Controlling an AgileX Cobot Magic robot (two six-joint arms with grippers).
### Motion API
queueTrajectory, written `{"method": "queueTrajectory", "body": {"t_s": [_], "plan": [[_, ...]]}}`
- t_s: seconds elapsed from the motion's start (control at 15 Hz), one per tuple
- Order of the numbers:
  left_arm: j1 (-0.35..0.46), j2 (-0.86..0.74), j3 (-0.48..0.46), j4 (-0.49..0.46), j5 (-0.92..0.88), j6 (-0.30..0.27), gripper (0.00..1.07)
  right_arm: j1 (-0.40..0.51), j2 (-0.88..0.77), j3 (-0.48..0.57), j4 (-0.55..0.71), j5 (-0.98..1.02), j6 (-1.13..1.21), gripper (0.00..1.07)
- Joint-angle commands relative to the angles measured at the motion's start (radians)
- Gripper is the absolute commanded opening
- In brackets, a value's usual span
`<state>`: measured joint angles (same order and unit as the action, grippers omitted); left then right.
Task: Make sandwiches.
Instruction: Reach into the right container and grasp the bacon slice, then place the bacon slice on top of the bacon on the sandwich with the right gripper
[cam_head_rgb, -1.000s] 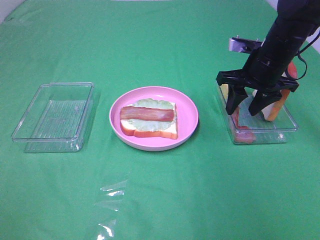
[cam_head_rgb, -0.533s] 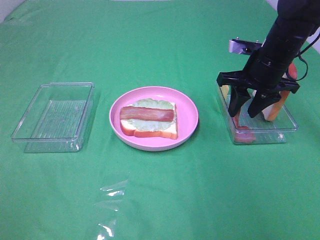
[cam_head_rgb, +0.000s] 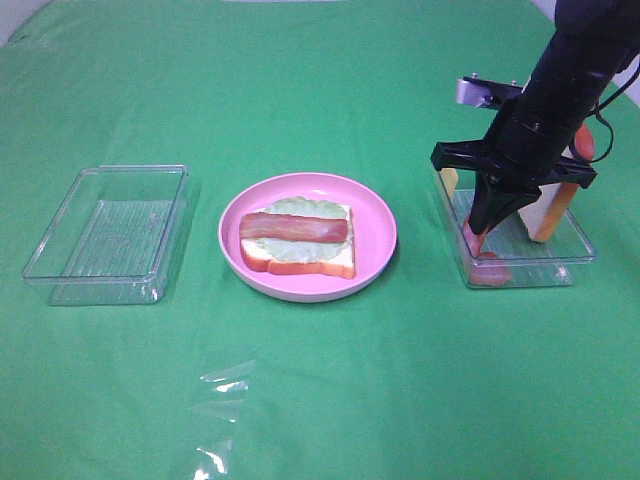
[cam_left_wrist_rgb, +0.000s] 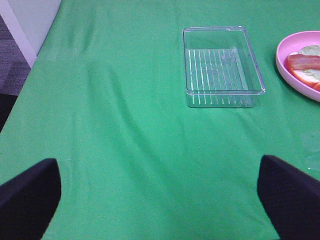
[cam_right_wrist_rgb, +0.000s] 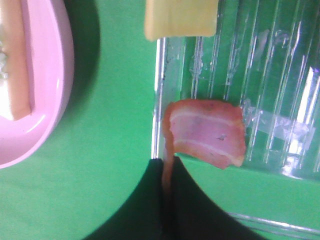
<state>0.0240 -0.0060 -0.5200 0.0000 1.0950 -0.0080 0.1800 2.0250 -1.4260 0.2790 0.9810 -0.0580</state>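
Bacon strip (cam_right_wrist_rgb: 207, 132), pinched at one edge by the right claw (cam_head_rgb: 487, 224), lies in the clear tray (cam_head_rgb: 540, 272) right of the pink plate (cam_head_rgb: 375, 220) holding the sandwich (cam_head_rgb: 297, 240).

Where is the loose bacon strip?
Exterior high view: the bacon strip lies in the right clear tray, pinched by the right hand, right of the pink plate.

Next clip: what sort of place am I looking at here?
Probably a robot test bench staged as a pretend kitchen: a green cloth covers the table, a toy sandwich sits half-built on a pink plate, and the right gripper pinches a bacon strip at a clear plastic tray.
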Motion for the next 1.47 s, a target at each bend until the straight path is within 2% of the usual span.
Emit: {"method": "queueTrajectory", "body": {"t_s": [0.07, 0.6, 0.73, 0.93, 1.13, 1.27, 1.47], "plan": [[0.000, -0.015, 0.003, 0.000, -0.017, -0.004, 1.01, -0.001, 0.003, -0.005, 0.005, 0.004, -0.010, 0.00], [0.000, -0.015, 0.003, 0.000, -0.017, -0.004, 1.01, -0.001, -0.199, -0.010, 0.045, 0.082, 0.028, 0.00], [0.000, -0.015, 0.003, 0.000, -0.017, -0.004, 1.01, -0.001, -0.303, -0.010, 0.127, 0.093, 0.026, 0.00], [0.000, -0.015, 0.003, 0.000, -0.017, -0.004, 1.01, -0.001, -0.355, -0.029, 0.262, 0.106, -0.044, 0.00], [0.000, -0.015, 0.003, 0.000, -0.017, -0.004, 1.01, -0.001, -0.351, -0.057, 0.478, 0.106, -0.156, 0.00], [0.000, -0.015, 0.003, 0.000, -0.017, -0.004, 1.01, 0.001, -0.312, -0.057, 0.684, 0.107, -0.275, 0.00], [0.000, -0.015, 0.003, 0.000, -0.017, -0.004, 1.01, 0.029, -0.234, -0.057, 0.806, 0.086, -0.354, 0.00]]}}
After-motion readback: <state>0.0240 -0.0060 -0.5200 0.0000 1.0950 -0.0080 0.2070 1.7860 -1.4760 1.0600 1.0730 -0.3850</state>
